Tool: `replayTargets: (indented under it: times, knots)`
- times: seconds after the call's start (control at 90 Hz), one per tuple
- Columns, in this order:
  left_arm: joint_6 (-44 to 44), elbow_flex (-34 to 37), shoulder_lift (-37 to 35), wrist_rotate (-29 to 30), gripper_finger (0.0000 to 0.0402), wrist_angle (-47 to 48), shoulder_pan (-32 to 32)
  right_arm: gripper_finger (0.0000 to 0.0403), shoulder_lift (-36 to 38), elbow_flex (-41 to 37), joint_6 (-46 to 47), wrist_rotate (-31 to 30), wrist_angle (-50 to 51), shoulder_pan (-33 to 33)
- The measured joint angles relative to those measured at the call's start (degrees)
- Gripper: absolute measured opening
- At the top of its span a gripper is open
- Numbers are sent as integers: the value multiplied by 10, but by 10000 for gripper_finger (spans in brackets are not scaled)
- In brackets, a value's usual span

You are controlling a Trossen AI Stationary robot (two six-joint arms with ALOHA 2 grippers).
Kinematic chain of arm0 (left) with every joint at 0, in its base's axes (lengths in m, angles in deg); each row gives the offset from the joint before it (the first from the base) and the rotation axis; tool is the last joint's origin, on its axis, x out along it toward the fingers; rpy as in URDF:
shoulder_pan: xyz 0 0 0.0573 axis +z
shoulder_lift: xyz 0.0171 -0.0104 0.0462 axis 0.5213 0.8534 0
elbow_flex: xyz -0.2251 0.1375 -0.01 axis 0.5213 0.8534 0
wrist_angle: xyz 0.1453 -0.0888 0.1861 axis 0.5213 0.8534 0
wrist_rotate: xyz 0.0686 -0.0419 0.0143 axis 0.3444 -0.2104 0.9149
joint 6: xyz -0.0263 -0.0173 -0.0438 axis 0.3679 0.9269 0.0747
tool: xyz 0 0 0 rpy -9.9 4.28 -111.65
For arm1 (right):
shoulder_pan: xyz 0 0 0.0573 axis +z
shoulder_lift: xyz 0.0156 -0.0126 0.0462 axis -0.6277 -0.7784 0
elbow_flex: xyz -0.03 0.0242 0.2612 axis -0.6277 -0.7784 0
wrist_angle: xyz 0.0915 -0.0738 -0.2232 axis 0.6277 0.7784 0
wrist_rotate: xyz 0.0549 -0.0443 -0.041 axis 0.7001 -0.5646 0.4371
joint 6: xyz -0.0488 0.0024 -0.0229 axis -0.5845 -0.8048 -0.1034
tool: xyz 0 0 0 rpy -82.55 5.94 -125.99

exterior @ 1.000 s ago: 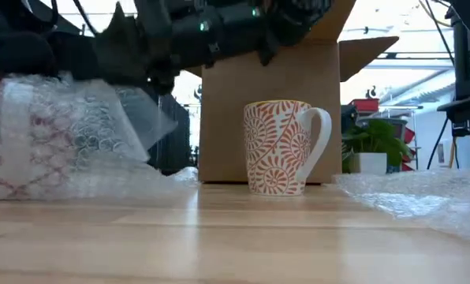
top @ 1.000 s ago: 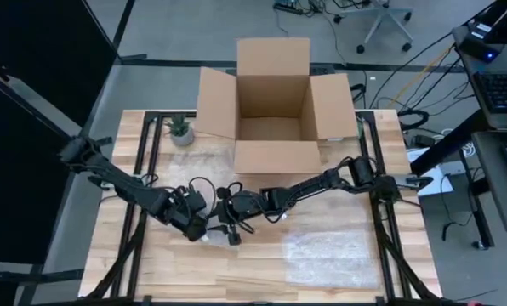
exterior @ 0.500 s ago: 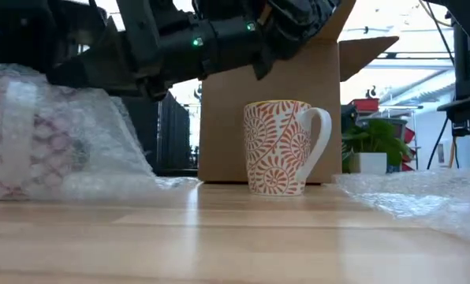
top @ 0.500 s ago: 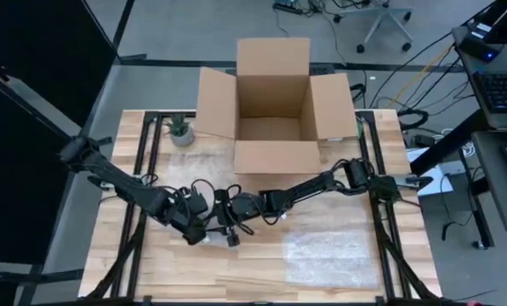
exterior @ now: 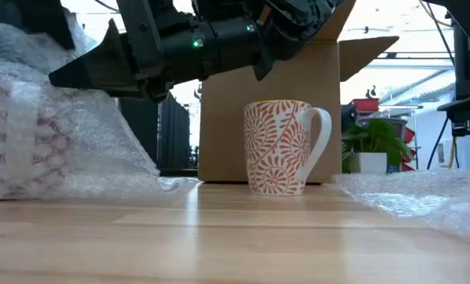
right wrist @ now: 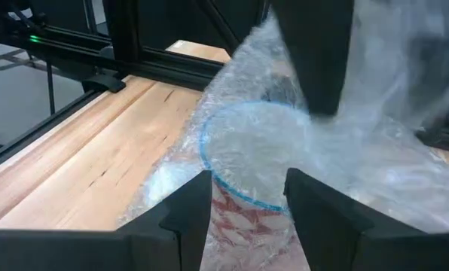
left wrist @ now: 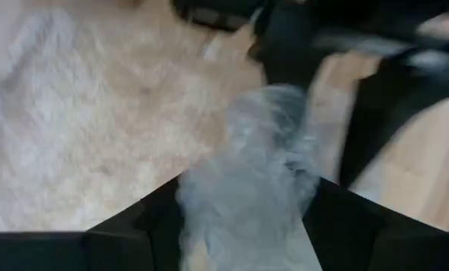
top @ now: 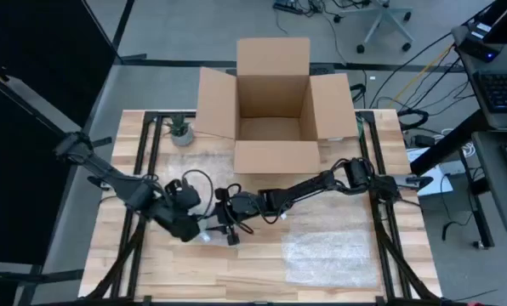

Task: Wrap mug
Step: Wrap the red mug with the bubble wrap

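A: Where's the mug being wrapped?

B: Low on the table's left-centre, inside bubble wrap (exterior: 54,142). Its red pattern (exterior: 10,134) shows through the plastic in the low view, and in the right wrist view its rim (right wrist: 247,154) and red-and-white side show between that arm's fingers.

A: So the right gripper (right wrist: 247,203) has it?

B: Its fingers (right wrist: 187,214) stand on either side of the wrapped mug, clamped on it as far as I can tell. From above, it (top: 229,228) meets the left gripper (top: 194,228) over the bundle.

A: And the left one?

B: Its fingers (left wrist: 160,218) are open around a bunch of wrap (left wrist: 247,181) that rises between them.

A: Anything else on the table?

B: A second, bare mug (exterior: 282,147) stands upright, well apart from the bundle, in front of the open box (top: 275,106). A small plant (top: 180,129) sits by the box's left flap, and a loose sheet of wrap (top: 330,251) lies flat to the right
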Motion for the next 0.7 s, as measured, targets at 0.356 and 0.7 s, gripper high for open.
replayTargets:
  times: [0.356, 0.7]
  knots:
    - [203, -6, -55, 18, 212, 126, -131, 157, 0, 0, 2, -1, 1, -3]
    - [375, 63, -19, -92, 212, 86, -251, 157, 0, -1, 2, -2, 1, -3]
